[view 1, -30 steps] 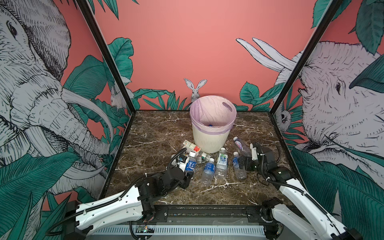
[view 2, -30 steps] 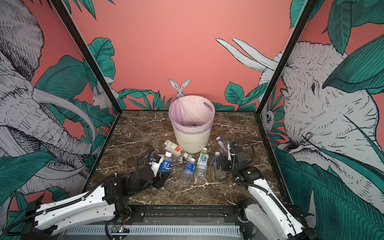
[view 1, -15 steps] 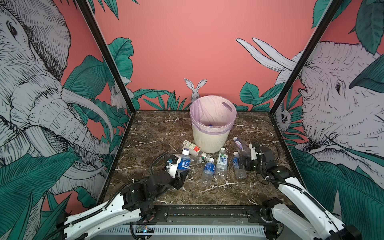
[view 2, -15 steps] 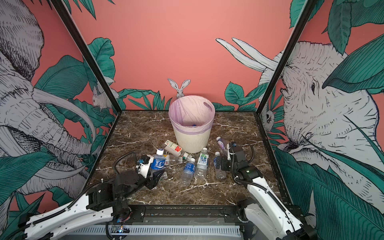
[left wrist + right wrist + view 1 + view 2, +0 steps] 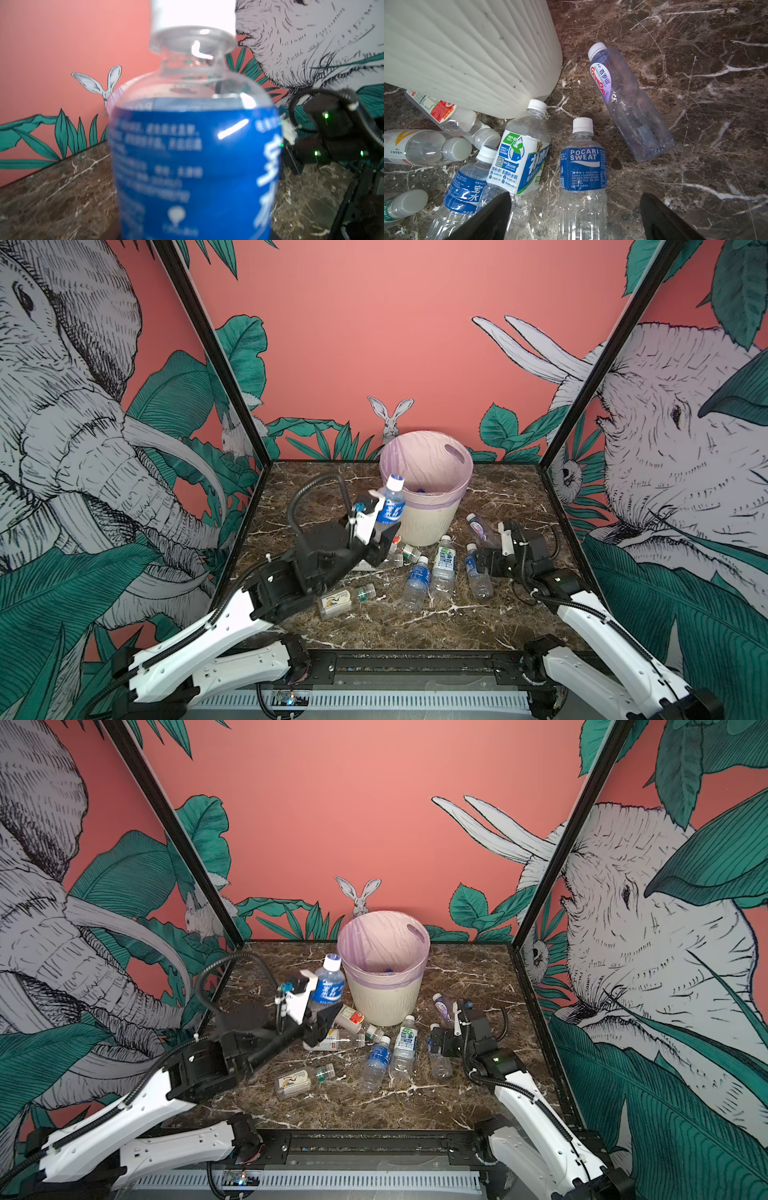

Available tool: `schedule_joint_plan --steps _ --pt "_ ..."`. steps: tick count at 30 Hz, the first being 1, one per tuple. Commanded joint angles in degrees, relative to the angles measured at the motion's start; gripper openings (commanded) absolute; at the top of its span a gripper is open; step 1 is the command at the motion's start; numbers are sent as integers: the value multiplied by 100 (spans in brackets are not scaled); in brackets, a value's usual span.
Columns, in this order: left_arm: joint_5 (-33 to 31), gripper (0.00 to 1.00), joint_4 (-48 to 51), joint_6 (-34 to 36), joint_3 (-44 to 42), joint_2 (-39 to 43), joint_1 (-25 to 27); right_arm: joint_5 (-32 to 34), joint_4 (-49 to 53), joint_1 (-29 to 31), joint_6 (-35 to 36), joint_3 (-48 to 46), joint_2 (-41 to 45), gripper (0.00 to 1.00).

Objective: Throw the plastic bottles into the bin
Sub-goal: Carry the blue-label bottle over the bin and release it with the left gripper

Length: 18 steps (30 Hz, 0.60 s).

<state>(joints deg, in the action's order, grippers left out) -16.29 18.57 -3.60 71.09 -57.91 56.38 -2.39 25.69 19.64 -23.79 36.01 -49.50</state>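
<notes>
Left end effector [image 5: 381, 531] grips a blue-labelled bottle [image 5: 391, 506] upright, lifted just left of the bin [image 5: 424, 522], cap near rim height, outside the opening. Right end effector [image 5: 575, 195] gapes wide, its fingers flanking the POCARI SWEAT bottle [image 5: 582, 166] lying before the bin. The Ganten bottle [image 5: 623, 93] lies right of the bin's foot, with open worktop [image 5: 415, 626] beyond.
</notes>
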Motion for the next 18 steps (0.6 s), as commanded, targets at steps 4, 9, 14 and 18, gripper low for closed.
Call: schedule_joint_plan --steps 4,9,14,18 --pt "2138 88 40 116 2991 -2834 -1388 -68 -131 -22 33 252 -59 98" --pt "2105 100 503 -91 4302 -3752 -1586 -24 -58 -32 13 362 -10 99" --pt "2155 100 187 -89 3890 -3290 -1797 -54 -25 -33 59 451 -16 99" --pt "2057 100 176 -50 3303 -2787 -1797 -99 -21 -28 59 411 -42 99"
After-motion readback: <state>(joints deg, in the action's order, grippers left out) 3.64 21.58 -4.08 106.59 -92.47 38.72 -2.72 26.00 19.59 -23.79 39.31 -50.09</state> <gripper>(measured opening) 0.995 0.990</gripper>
